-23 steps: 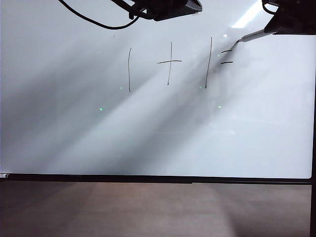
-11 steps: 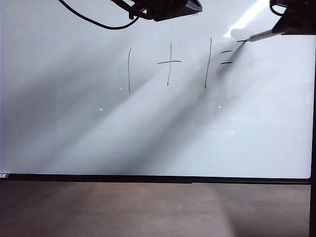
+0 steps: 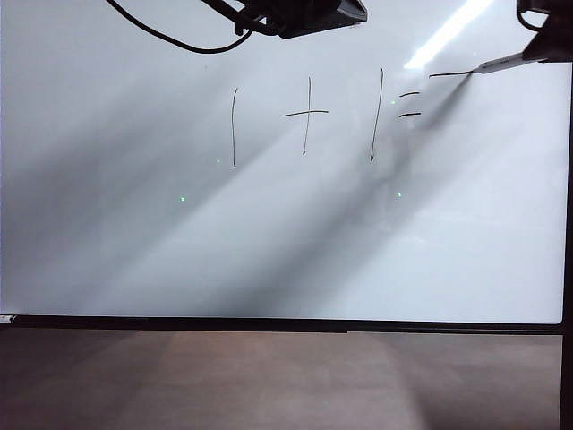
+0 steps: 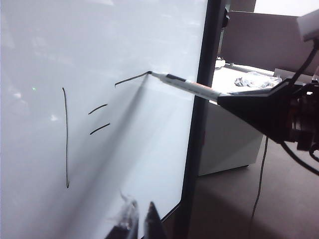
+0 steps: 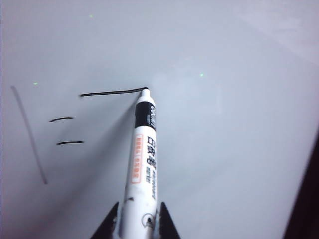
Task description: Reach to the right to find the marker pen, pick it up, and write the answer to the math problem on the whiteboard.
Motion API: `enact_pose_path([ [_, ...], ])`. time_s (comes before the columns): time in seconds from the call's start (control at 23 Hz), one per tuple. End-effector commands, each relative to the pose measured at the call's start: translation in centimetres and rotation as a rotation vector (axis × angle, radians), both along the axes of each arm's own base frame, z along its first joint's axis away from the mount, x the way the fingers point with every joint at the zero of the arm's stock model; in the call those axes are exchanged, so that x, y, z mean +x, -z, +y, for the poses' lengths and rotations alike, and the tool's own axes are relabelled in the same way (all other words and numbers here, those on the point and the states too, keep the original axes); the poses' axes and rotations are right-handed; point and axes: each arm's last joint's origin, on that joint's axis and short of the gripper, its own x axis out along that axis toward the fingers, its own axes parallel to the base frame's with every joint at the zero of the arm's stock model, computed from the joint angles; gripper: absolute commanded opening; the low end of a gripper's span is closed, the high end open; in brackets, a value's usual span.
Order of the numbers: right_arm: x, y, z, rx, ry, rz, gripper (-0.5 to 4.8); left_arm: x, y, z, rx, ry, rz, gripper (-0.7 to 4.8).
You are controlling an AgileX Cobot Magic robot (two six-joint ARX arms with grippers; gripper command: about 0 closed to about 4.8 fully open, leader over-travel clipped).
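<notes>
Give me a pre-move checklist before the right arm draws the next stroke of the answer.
1. Grip: the right gripper has its jaws closed on the marker pen: ok.
2. Tip contact: the pen's tip sits at the end of the first stroke on the whiteboard: ok.
3. Placement: that stroke lies to the right of the math problem, just above its equals dashes, apart from them: ok.
4. Room: plenty of white surface remains between the tip and the board's black frame: ok.
5. Left gripper: high by the board, away from the writing: ok; open or shut: cannot tell.
</notes>
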Motion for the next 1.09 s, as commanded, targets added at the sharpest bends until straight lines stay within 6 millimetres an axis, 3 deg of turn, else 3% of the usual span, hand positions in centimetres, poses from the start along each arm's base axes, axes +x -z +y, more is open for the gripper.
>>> enact_pose_path([
  [0.04, 0.1, -0.4, -0.6, 0.001, 0.043, -0.024, -0.06, -0.1, -0.3, 0.1, -0.015, 0.004, -0.012, 0.27],
  [1.09, -0.2, 2.0, -0.3, 0.005, 0.028, 0.087, -0.06, -0.1, -0.3, 0.1, -0.015, 0.004, -0.012, 0.27],
])
